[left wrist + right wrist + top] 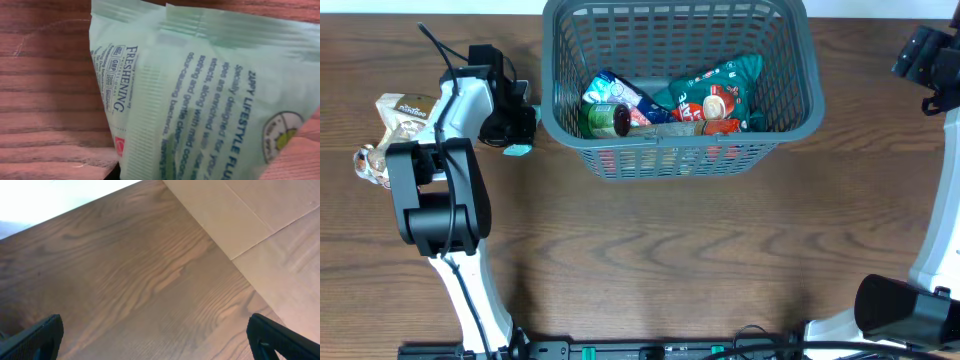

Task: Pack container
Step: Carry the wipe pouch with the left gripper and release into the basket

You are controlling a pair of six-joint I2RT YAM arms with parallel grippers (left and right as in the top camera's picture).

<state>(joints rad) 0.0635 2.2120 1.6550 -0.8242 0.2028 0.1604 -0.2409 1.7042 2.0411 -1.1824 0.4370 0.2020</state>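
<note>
Here, left gripper (518,138): closed, seemingly on the pale green packet (200,95); the wrapper hides its fingers.
packet feel: light, soft, slick film that is likely to sag; a pinch across the flat sealed edge should hold best.
right gripper (155,335): jaws wide apart, empty, over bare table (150,270).
container (670,138): just right of the left gripper, upright, partly filled with packets (715,95); stiff and light, best taken by its thick rim.
</note>
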